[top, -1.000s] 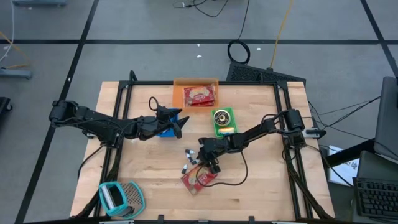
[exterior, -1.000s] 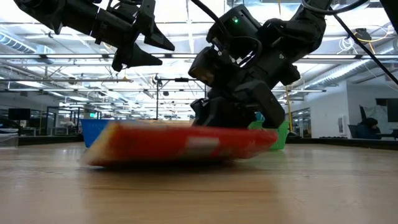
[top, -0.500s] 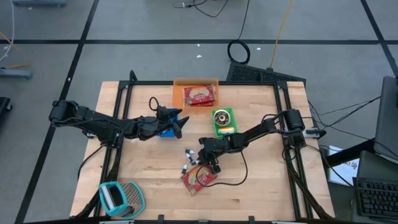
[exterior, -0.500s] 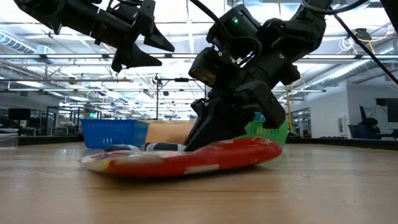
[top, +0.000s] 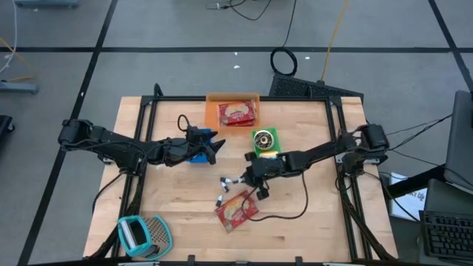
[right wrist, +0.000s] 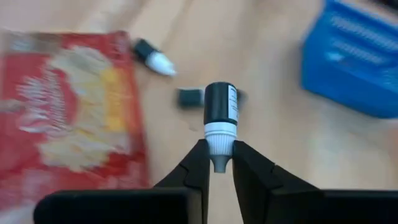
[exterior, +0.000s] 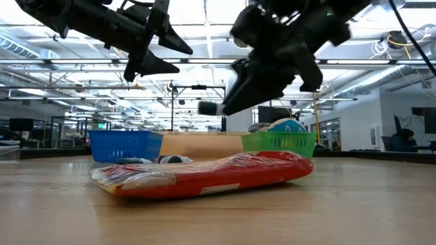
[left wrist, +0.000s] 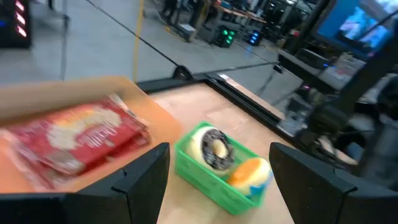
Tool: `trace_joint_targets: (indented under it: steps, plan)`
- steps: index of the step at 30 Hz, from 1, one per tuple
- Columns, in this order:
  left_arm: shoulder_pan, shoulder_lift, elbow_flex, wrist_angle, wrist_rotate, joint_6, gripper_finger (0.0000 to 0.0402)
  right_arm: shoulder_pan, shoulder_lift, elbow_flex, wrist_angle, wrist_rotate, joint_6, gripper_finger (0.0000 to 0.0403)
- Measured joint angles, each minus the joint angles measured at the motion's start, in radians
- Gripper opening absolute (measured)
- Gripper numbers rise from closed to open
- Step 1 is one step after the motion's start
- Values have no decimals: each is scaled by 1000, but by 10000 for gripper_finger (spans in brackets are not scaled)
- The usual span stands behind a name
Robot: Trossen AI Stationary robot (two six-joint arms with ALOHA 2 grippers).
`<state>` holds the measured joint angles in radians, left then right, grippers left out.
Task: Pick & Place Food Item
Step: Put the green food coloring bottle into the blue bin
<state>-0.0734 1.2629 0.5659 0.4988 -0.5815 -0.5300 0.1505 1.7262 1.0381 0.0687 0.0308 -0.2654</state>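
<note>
One small bottle (right wrist: 221, 115) pinched in right claw (right wrist: 216, 163), red food packet (top: 236, 210) on table just beside, left claw (top: 215, 145) wide.

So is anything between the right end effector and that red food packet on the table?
Yes: the right end effector is shut on a small black bottle. The red packet lies uncovered, with another small bottle beside it.

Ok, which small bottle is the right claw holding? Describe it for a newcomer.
On the wooden table, look beside the loose red snack packet, where the right claw hangs. The small black bottle with a white neck is pinched there, lifted clear, while its look-alikes lie flat on the wood.
</note>
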Motion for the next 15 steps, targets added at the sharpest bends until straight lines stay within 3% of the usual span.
trace_joint_targets:
  steps: [9, 15]
  plan:
    - [-1, 80, 0, 118, 132, -293, 278, -3, -223, -175, 93, 353, -112, 43]
    - [-9, 216, 27, 301, 215, -379, 278, -7, -315, -242, 239, 389, -173, 44]
